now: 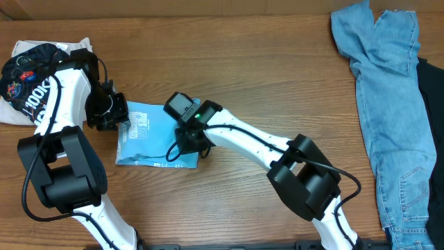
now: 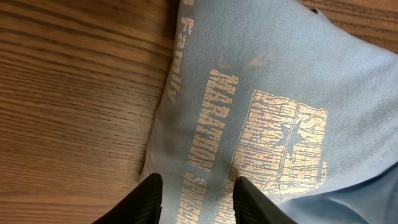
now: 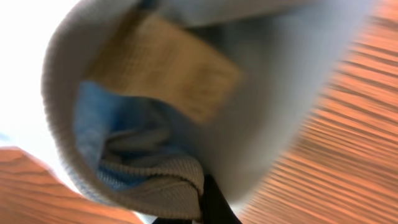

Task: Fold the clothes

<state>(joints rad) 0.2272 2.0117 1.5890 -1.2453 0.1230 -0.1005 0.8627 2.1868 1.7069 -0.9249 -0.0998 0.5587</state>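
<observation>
The clothes, a light sky-blue T-shirt (image 1: 149, 135), lie folded into a small rectangle on the wooden table, left of centre. Pale printed lettering faces up on the T-shirt (image 2: 267, 93). My left gripper (image 1: 114, 118) hovers at the shirt's left edge. In the left wrist view this gripper (image 2: 198, 199) is open, its two black fingers standing apart over the flat printed cloth. My right gripper (image 1: 186, 144) sits at the shirt's right edge. It is shut on a bunched ribbed fold of the T-shirt (image 3: 155, 74), and cloth hides most of that gripper (image 3: 205, 193).
Darker blue denim jeans (image 1: 388, 104) lie spread along the right side, with a dark garment (image 1: 433, 104) at the very edge beside them. A black shirt with white lettering (image 1: 28, 83) is crumpled at the far left, behind my left arm.
</observation>
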